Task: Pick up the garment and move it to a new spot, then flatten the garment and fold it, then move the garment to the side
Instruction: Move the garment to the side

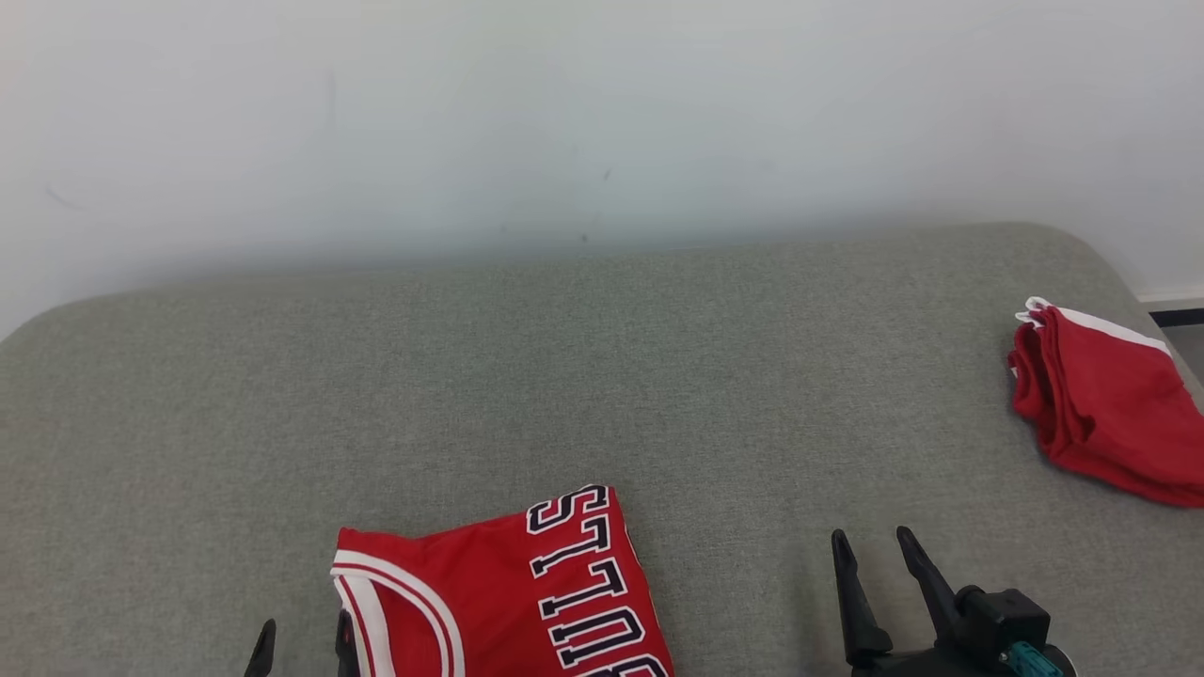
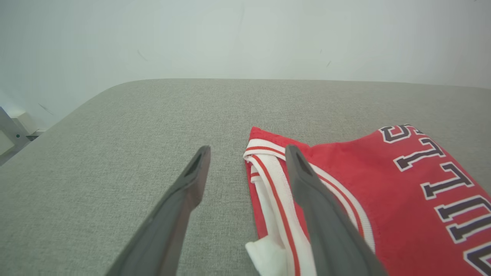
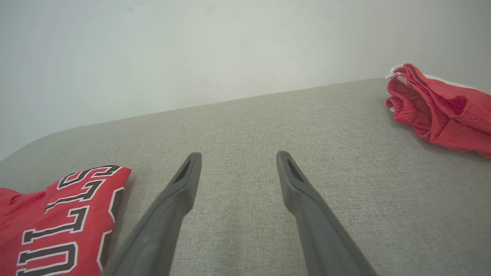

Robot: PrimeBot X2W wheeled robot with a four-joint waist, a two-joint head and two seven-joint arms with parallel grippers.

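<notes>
Near left, left pincer wide open, empty, over the banded edge of the soft, light red jersey at near centre, likely best pinched there through all layers; right pincer equally open, empty; red bundle far right.

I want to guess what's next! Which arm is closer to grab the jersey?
Left, probably. The left pincer is open right at the edge of the jersey, reaching over its trim. The right pincer hangs over bare cushion, apart from it.

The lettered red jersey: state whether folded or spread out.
Folded: the jersey lies as a compact block, stacked layers showing at its striped edge.
</notes>
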